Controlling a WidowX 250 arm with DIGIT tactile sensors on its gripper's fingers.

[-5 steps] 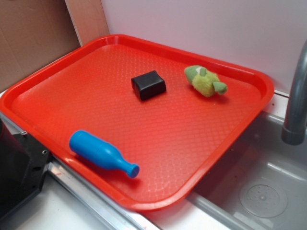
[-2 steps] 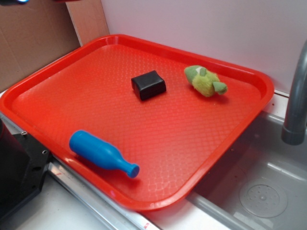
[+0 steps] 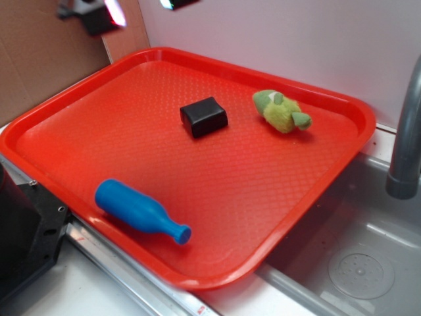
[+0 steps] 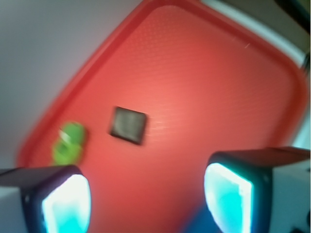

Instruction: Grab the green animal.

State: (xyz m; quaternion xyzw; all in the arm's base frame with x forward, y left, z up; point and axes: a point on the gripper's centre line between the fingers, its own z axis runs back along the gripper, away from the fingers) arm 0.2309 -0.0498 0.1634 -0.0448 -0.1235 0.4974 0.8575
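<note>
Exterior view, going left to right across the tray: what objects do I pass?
Blue bottle → black block → green animal, all lying apart from one another on the red tray.

No writing, label, brand, number or sign can be read in either view. The red tray [image 3: 329, 178], the black block [image 3: 204, 116], the blue bottle [image 3: 139, 210] and the green animal [image 3: 281, 110] all show plain, unmarked surfaces, and the wrist view is blurred.

Red tray [image 3: 79, 125], green animal [image 3: 281, 110], black block [image 3: 204, 116], blue bottle [image 3: 139, 210]
</note>
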